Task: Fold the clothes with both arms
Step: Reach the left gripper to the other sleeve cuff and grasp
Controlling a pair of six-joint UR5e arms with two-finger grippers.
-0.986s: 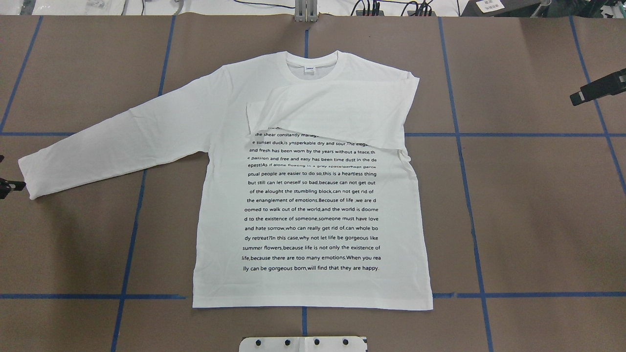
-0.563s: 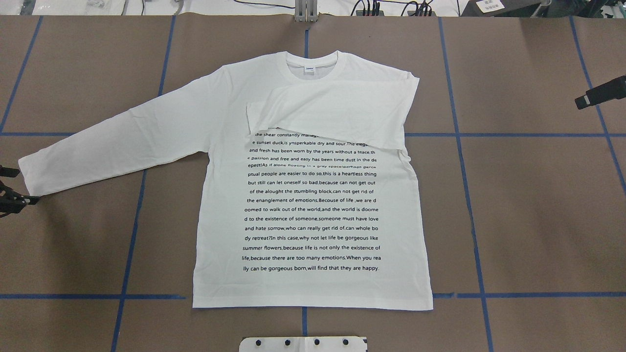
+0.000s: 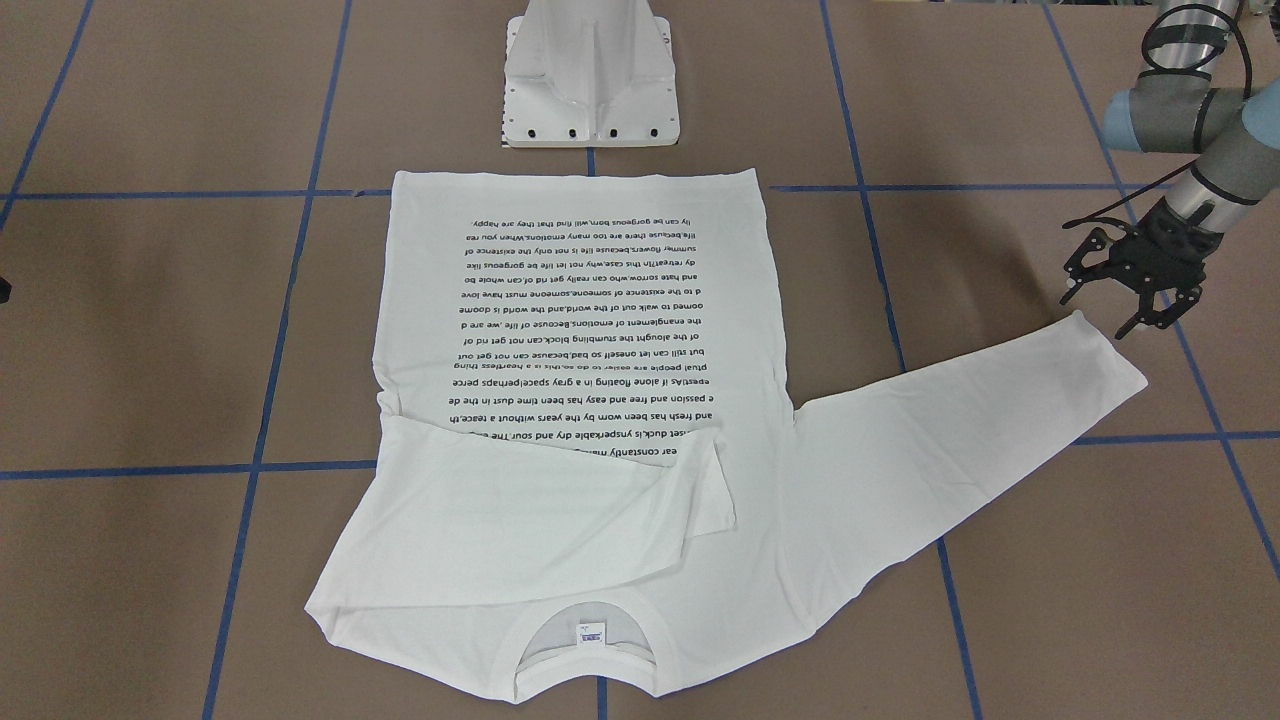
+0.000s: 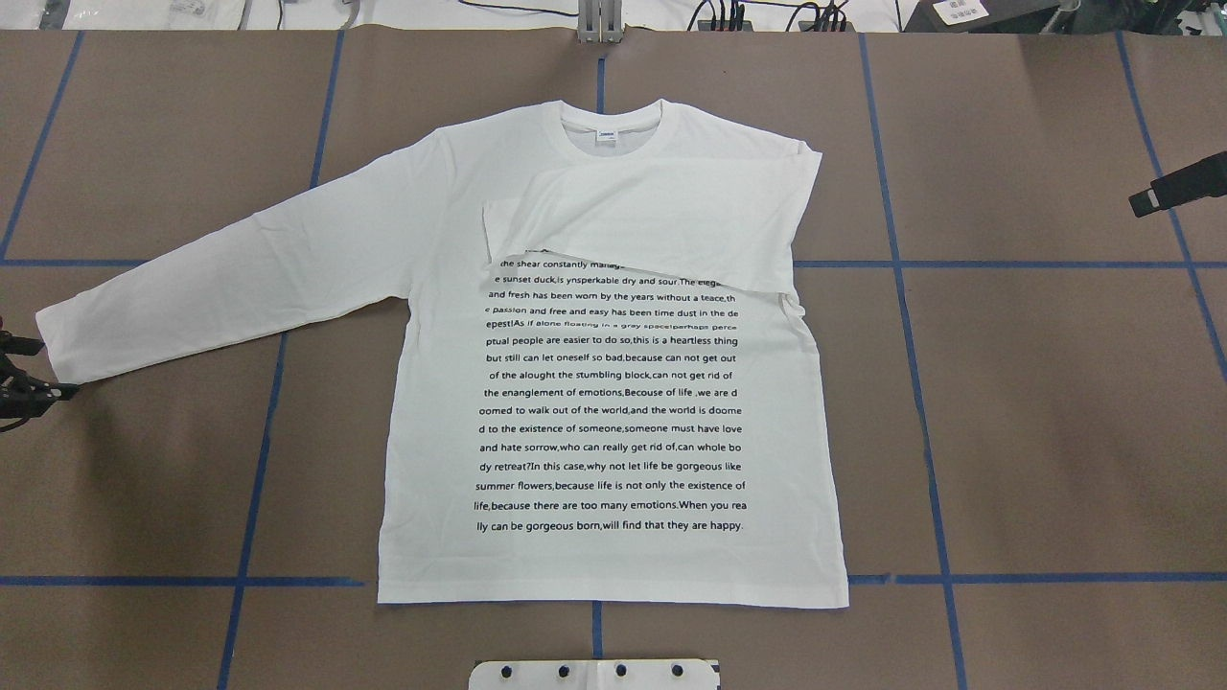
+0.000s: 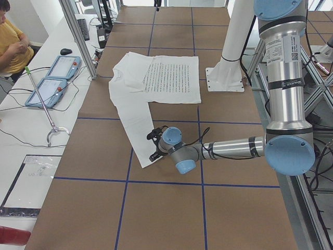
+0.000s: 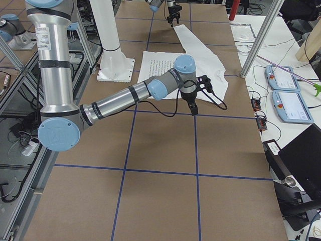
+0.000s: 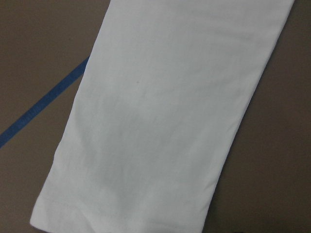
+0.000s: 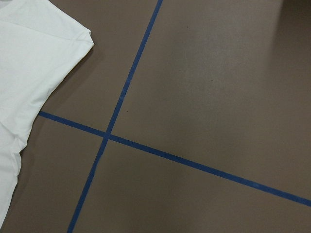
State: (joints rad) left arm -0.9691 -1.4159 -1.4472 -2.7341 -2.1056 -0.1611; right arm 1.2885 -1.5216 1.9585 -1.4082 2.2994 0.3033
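The white long-sleeved T-shirt (image 4: 613,402) lies flat on the brown table with its text side up and its collar (image 4: 613,120) at the far side. One sleeve (image 4: 652,225) is folded across the chest. The other sleeve (image 4: 230,278) stretches out to the left, and its cuff (image 7: 136,194) fills the left wrist view. My left gripper (image 4: 57,367) (image 3: 1095,315) is open, low over the table, one finger on each side of the cuff's corner. My right gripper (image 4: 1174,187) hangs off to the shirt's right over bare table. Only a black bar of it shows.
The white pedestal base (image 3: 590,80) stands beyond the hem. Blue tape lines (image 4: 911,383) grid the table. In the left side view a person (image 5: 10,36) sits by two control tablets (image 5: 54,75) on a side bench.
My left gripper has come in from the view's left edge to the cuff. My right gripper has drawn back a little toward the right edge.
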